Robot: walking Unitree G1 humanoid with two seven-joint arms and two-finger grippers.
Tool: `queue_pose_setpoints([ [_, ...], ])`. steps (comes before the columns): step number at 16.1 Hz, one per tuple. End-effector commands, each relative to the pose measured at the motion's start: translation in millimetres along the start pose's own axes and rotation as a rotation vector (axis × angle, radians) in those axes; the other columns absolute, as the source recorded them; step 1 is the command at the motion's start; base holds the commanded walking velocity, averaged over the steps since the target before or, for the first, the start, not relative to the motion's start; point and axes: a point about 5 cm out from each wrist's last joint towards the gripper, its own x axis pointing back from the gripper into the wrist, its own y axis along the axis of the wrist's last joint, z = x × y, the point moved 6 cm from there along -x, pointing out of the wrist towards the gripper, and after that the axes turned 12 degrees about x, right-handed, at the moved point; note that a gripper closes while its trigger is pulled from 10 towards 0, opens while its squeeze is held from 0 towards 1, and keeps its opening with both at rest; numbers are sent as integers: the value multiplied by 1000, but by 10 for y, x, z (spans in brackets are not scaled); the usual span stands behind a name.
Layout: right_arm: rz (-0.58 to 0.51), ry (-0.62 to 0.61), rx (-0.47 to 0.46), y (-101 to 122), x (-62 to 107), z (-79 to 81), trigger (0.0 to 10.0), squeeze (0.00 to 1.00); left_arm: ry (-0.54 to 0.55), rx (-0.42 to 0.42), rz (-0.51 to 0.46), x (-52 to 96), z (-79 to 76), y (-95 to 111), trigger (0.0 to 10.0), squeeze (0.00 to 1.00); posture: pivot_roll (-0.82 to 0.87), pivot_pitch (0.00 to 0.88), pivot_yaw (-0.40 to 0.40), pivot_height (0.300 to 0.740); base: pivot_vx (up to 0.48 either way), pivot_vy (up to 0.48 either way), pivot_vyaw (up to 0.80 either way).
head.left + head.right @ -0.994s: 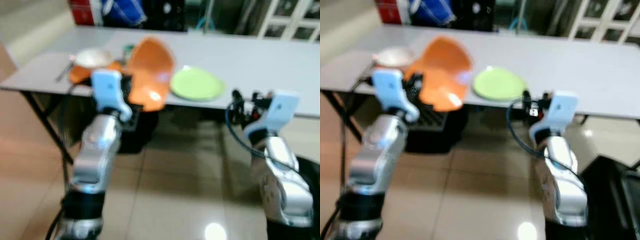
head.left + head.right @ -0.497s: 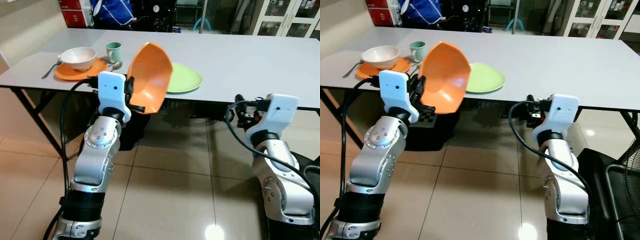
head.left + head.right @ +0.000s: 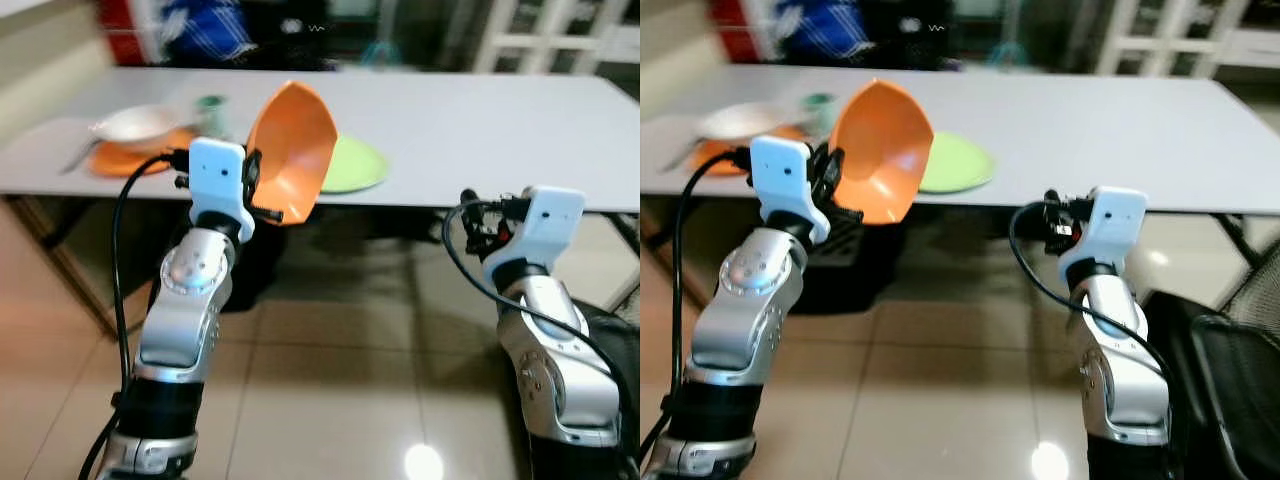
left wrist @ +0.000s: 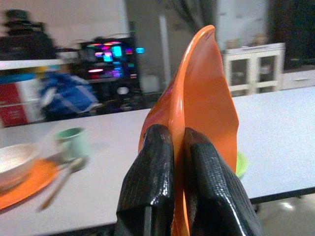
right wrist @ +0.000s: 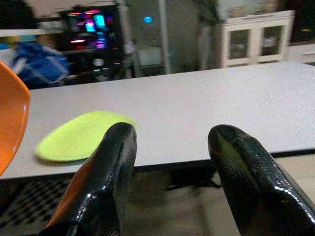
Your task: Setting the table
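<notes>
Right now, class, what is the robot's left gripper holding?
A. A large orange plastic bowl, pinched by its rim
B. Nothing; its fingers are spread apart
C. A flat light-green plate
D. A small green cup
A. The left gripper has its two black fingers closed on the rim of the large orange plastic bowl, held tilted in front of the grey table, while the light-green plate lies on the table.

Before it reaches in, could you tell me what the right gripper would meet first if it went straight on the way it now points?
Probably nothing: the open right gripper points out over the empty top of the white table, with the green plate off to one side. Depth is unclear.
</notes>
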Motion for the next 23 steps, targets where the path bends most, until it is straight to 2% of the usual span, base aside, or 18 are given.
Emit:
queue_pose_setpoints([
  [1, 6, -6, 2, 6, -13, -15, 10000, 0, -26, -3, -54, -44, -57, 158, 10000, 0, -54, 0, 27, 740, 446, 0, 0],
  [6, 14, -2, -27, -12, -27, 13, 10000, 0, -39, 13, -51, -56, -37, 165, 10000, 0, -49, 0, 30, 740, 449, 0, 0],
  [10, 13, -9, -31, -14, -21, -37, 10000, 0, -43, 21, -48, -63, -55, 160, 10000, 0, -52, 0, 33, 740, 457, 0, 0],
  [20, 14, -12, -38, -8, -20, -29, 10000, 0, -54, 27, -36, -71, -55, 143, 10000, 0, -55, 0, 38, 740, 457, 0, -685],
  [23, 13, -15, -31, -11, -22, -40, 10000, 0, -58, 27, -35, -78, -66, 141, 10000, 0, -55, 0, 38, 740, 456, 0, 0],
])
